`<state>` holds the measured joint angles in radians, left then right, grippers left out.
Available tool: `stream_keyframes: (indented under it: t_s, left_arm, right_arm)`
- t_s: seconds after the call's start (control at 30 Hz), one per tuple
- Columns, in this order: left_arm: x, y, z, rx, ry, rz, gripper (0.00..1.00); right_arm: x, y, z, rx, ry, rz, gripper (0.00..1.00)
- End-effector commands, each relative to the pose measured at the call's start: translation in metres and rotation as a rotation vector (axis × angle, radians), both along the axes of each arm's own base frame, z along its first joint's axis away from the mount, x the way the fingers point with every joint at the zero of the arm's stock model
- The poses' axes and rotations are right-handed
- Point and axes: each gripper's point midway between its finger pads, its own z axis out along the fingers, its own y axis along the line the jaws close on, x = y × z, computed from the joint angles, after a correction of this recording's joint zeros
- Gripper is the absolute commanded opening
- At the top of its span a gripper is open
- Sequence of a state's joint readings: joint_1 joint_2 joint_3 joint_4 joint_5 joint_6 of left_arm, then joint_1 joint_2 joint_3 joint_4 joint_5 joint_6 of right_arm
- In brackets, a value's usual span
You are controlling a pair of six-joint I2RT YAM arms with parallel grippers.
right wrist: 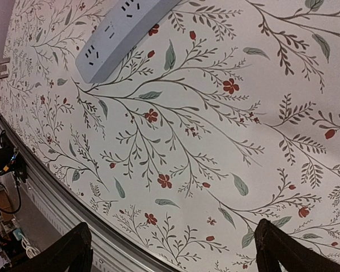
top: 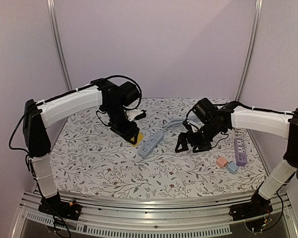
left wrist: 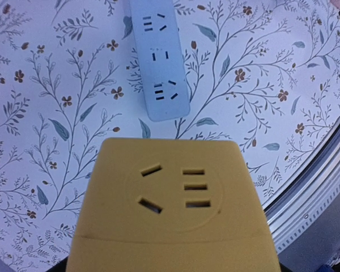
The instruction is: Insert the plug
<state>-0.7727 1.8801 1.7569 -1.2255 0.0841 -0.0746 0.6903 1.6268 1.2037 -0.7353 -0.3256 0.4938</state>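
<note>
Yellow plug sits clamped in the left gripper, its jaws about half-spread around the body. It is held above the table, just short of the near end of the strip. The right gripper hangs wide and empty, apart from the strip. Nothing pins the strip, so a push with the prongs off the slots would likely shove or tip it. The plug's own body hides its prongs from the left wrist view, so misalignment is hard to catch, and a tilted plug could jam.
</note>
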Motion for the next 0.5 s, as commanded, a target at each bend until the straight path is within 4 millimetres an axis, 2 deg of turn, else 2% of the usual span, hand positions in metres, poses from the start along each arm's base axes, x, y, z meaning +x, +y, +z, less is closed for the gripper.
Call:
stream_keyframes:
  t_s: [0.0,0.1,0.27,0.47]
  left_arm:
    - [-0.017,-0.023,-0.015,-0.075,0.229,0.092,0.0]
    - [-0.025,-0.04,-0.021,-0.157,0.37,0.131,0.0]
    - [-0.02,-0.054,-0.01,-0.252,0.395,0.131,0.0]
    - [-0.01,-0.058,-0.004,-0.314,0.408,0.137,0.0]
  right_arm:
    - [0.002,-0.006,0.006,0.007,-0.037,-0.025,0.99]
    - [0.0,-0.008,0.008,0.009,-0.044,-0.025,0.99]
    - [-0.004,-0.014,0.009,0.01,-0.057,-0.035,0.99]
    - [-0.006,-0.018,0.009,0.008,-0.068,-0.043,0.99]
